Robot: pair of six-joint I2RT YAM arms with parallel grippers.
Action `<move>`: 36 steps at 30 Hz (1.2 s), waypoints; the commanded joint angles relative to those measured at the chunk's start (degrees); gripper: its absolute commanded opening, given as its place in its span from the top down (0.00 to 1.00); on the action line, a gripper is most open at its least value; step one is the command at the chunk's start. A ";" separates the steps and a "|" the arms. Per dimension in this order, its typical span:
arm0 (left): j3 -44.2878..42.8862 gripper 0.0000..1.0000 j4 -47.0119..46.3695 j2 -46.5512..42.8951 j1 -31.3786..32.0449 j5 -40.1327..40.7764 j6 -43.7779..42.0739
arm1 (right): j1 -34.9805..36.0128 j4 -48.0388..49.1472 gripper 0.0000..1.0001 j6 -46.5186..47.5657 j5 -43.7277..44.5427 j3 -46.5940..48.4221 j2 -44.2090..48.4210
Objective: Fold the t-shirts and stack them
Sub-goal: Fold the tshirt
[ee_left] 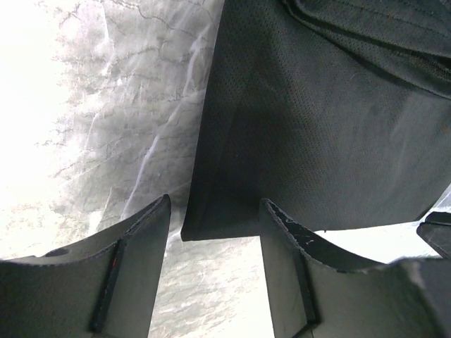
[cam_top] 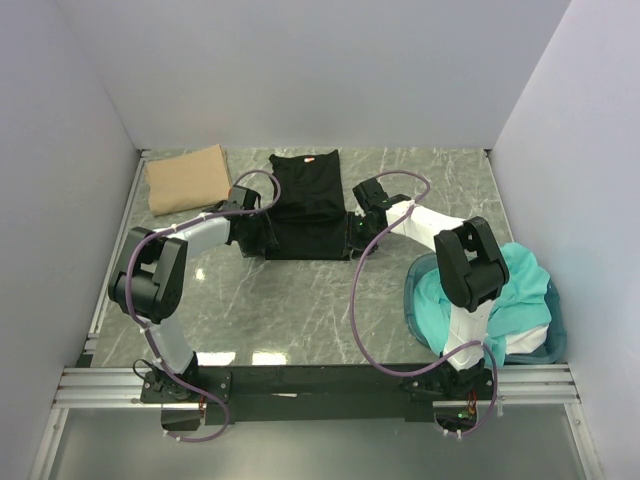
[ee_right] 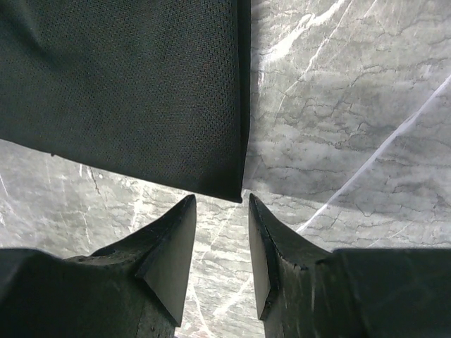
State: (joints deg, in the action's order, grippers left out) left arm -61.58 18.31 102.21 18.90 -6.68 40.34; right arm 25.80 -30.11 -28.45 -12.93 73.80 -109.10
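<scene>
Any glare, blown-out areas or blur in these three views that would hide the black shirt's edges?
Top external: two small glare patches low on the table; the black t-shirt reads as a flat dark mass. Left wrist: table blown out white at left, shirt corner clear. Right wrist: evenly lit, weave and corner sharp.

- pretty clearly a robot lab cell, not a home
- plain white walls box in a marble-look table
- left arm and right arm bolted to a near-edge aluminium rail
</scene>
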 commanded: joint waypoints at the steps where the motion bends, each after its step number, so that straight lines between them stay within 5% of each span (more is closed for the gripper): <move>1: 0.76 0.41 0.33 0.09 0.35 -0.62 0.80 | 0.21 -0.13 0.57 0.85 -0.16 1.61 -0.32; 10: 1.99 0.48 -0.02 0.44 0.44 -1.58 0.79 | 0.48 0.40 0.58 0.15 -2.80 2.05 -3.04; 18: 1.73 0.73 -0.55 1.67 0.53 -2.81 0.53 | 0.74 0.49 0.65 0.32 -4.30 3.72 -5.24; 23: 0.50 0.99 -0.03 2.73 0.44 -2.38 -0.17 | 0.83 0.40 0.84 0.76 -4.12 4.86 -6.21; 27: -0.90 0.99 0.68 2.99 0.53 -2.20 -0.70 | 0.83 -0.12 0.99 1.02 -3.68 5.74 -6.48; 36: -4.33 1.00 5.33 -1.31 0.44 0.61 -2.46 | 0.83 -3.37 1.00 1.99 -0.70 5.30 -1.21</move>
State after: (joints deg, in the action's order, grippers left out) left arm -63.48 21.23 103.96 19.09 -8.19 39.64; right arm 26.13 -31.31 -27.53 -15.99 77.73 -114.26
